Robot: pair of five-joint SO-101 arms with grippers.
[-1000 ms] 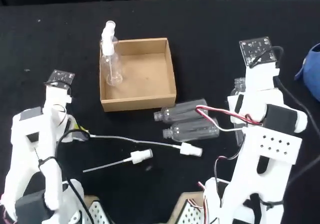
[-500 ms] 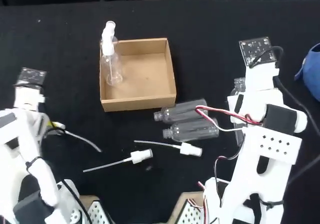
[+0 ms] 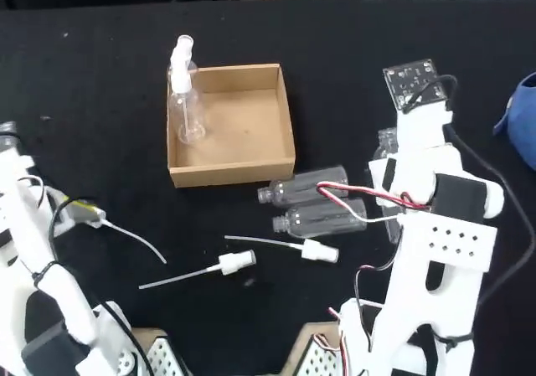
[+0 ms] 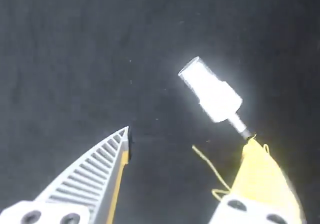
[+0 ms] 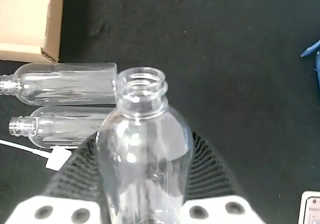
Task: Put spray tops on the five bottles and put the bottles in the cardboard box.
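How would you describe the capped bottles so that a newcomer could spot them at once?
Find the cardboard box near the middle of the black table. Two clear bottles stand upright inside it, against its left wall. They alone wear white spray tops; the two bottles lying beside the box have bare necks.

Capped bottles [image 3: 186, 100] upright in cardboard box [image 3: 231, 173]; two uncapped bottles [image 3: 306, 188] [image 3: 327, 219] lying alongside.
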